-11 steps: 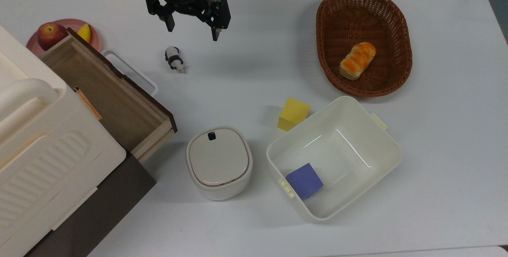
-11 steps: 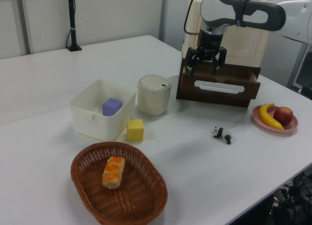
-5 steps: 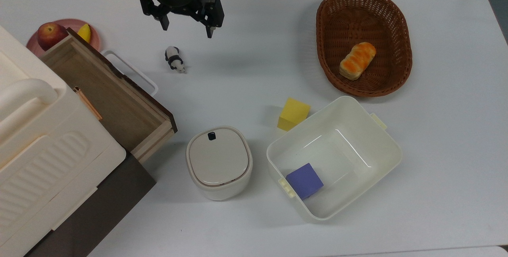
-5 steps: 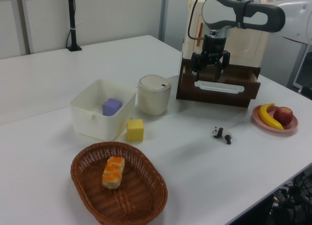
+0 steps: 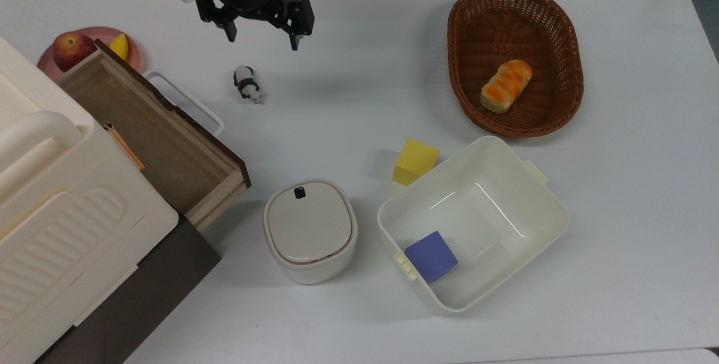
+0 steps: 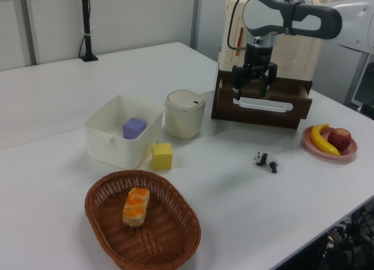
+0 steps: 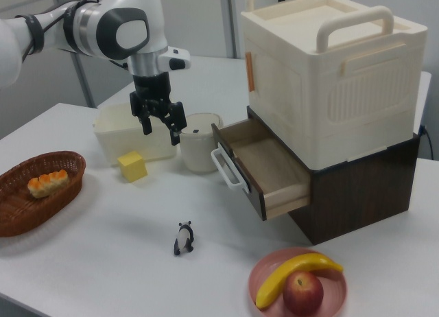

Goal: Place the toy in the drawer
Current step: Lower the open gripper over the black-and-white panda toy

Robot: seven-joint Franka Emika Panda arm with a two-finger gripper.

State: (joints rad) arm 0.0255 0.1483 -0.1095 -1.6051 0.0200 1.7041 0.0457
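The hand (image 5: pixel 263 40) is hanging in the air with its two fingers spread wide and nothing between them. In the top view it is sitting just above the toy (image 5: pixel 247 83) and a little to the top view's right of it; the right view shows it high over the desk (image 5: pixel 359 72), well clear of the toy (image 7: pixel 184 237). The toy is lying on the bare desk, near the white loop handle of the drawer (image 5: pixel 151 133), which is standing pulled out with its light wooden inside free.

The step in hand is reaching for the toy. To do it well, the hand is probably needing to shift across until the toy lies midway between the fingers, then drop straight down. The toy is small and low, so the fingers should go almost to the desk surface and close across its narrow body rather than along its length. A slow close matters, since a nudge from one finger could roll it toward the drawer handle.
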